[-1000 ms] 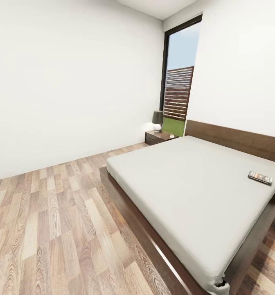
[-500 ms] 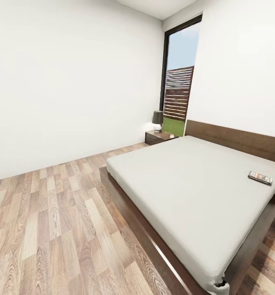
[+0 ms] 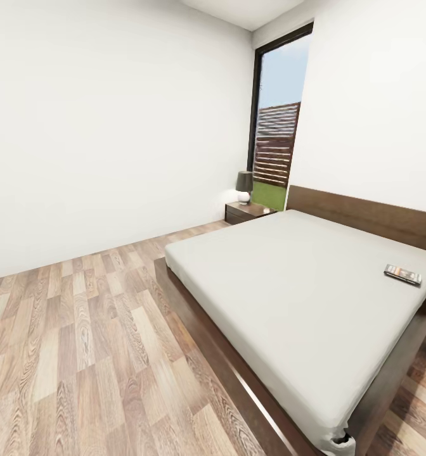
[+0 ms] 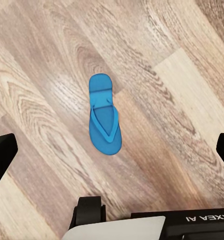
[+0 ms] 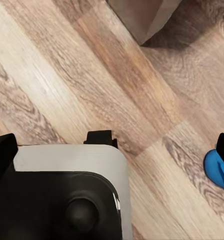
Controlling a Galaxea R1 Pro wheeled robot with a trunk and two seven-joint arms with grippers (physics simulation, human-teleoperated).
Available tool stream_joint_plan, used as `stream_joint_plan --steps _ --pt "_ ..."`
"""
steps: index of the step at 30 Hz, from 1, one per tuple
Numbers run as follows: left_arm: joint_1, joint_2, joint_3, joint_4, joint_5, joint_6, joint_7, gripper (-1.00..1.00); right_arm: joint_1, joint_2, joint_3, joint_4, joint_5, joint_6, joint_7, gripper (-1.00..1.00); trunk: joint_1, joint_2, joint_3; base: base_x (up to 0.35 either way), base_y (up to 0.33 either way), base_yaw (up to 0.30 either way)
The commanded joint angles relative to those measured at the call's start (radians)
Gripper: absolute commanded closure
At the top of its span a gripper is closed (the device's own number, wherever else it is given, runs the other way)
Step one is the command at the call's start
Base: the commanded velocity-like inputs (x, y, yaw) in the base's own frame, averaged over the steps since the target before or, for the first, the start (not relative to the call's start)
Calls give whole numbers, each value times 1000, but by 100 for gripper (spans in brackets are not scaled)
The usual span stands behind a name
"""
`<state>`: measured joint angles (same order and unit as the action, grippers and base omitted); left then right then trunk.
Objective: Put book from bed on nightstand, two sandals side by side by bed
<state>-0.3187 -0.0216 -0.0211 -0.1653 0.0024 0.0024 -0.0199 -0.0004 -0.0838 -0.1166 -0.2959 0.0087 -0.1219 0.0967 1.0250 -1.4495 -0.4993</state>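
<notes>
Head view: nothing has shifted in the last second, so the task has not started; the book [image 3: 402,274] lies at the bed's [image 3: 289,285] right edge, nightstand [image 3: 248,212] centre frame. Left wrist: fingers [image 4: 3,157] spread wide, empty, a sandal [image 4: 104,116] centred on the floor. Right wrist: fingers [image 5: 2,155] apparently wide too, the second sandal [image 5: 218,169] at right edge

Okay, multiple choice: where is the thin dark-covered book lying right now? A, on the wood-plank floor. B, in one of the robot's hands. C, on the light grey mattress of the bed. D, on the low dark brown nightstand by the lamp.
C: the head view shows the thin dark-covered book flat on the light grey mattress, apart from the low dark brown nightstand.
</notes>
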Motion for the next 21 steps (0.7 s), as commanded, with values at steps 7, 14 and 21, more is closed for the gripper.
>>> stream_joint_plan --steps 7,14,21 --pt "0 0 -2 0 0 -1 -2 -100 -5 35 57 -39 4 2 36 -100 0 0 -1 0 0 0" --pt "0 0 -2 0 0 -2 -2 -100 -29 63 123 -54 5 44 43 -100 0 0 -1 0 0 0" --pt "0 0 -2 0 0 -3 -2 -100 -60 92 180 -86 5 122 46 -100 0 0 -1 0 0 0"
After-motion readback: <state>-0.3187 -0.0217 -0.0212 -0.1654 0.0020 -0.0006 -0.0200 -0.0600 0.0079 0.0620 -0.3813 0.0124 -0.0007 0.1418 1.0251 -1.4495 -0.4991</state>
